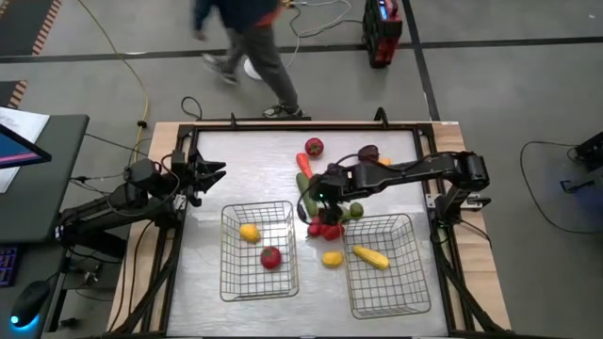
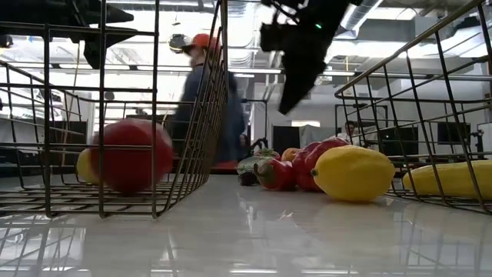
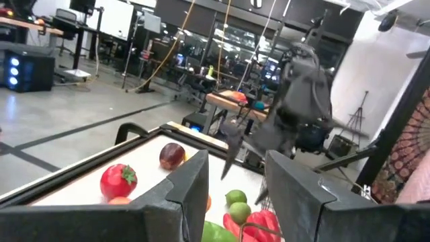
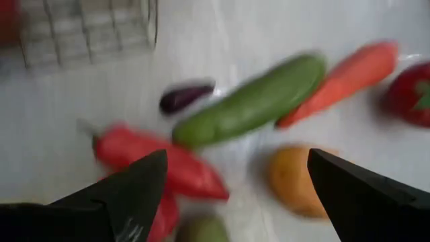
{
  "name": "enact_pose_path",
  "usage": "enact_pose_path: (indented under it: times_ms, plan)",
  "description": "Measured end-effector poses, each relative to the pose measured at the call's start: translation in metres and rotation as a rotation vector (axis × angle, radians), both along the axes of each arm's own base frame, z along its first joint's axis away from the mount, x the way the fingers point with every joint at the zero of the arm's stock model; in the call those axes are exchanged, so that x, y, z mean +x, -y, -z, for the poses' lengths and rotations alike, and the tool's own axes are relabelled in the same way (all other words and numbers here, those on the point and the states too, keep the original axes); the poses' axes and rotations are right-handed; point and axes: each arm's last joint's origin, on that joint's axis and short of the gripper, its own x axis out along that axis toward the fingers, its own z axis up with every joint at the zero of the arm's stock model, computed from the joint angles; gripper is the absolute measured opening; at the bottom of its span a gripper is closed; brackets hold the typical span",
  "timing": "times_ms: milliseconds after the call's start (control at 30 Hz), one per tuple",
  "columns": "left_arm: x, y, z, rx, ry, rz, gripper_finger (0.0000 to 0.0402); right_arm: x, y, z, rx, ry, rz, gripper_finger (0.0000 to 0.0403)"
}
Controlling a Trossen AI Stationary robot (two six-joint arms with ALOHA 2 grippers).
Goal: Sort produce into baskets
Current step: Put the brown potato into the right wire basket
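Lettering or brand marks cannot be read on anything in view. Produce sits mostly in a heap between the two wire baskets' far ends and the table's middle: red peppers, a cucumber, a carrot and a small dark piece, with a tomato apart toward the far edge. The left basket holds a yellow piece and a red one; the right basket holds corn, and a lemon lies in the narrow lane between them. The right gripper hangs over the heap, jaws wide apart, holding nothing. The left gripper waits near the left rail, jaws parted, above bare tabletop.
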Motion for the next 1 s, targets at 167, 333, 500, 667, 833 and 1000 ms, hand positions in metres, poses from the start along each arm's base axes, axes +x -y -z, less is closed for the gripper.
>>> enact_pose_path:
  times_ms: [167,333,500,667,833,1000]
  plan:
    - [-0.001,-0.002,-0.001,0.007,0.008,-0.058,0.0133,-0.005,-0.01,0.005,0.062,-0.055,-0.07,0.0384]
    - [-0.001,-0.001,-0.001,-0.006,0.011,-0.052,0.0133,-0.007,-0.011,0.005,0.028,-0.082,-0.058,0.0384]
    - [0.0,0.0,0.0,-0.011,0.001,-0.011,0.0133,-0.01,0.009,0.006,-0.033,-0.103,0.054,0.0384]
    - [0.0,-0.001,0.0,-0.006,0.001,-0.027,0.0133,-0.008,0.027,0.007,-0.094,-0.099,0.09,0.0384]
    - [0.0,-0.001,0.0,-0.004,0.0,-0.028,0.0133,0.0,0.044,0.015,-0.111,-0.083,0.083,0.0385]
    - [0.0,-0.001,0.0,-0.005,-0.003,-0.028,0.0133,0.006,0.051,0.031,-0.131,-0.14,0.036,0.0391]
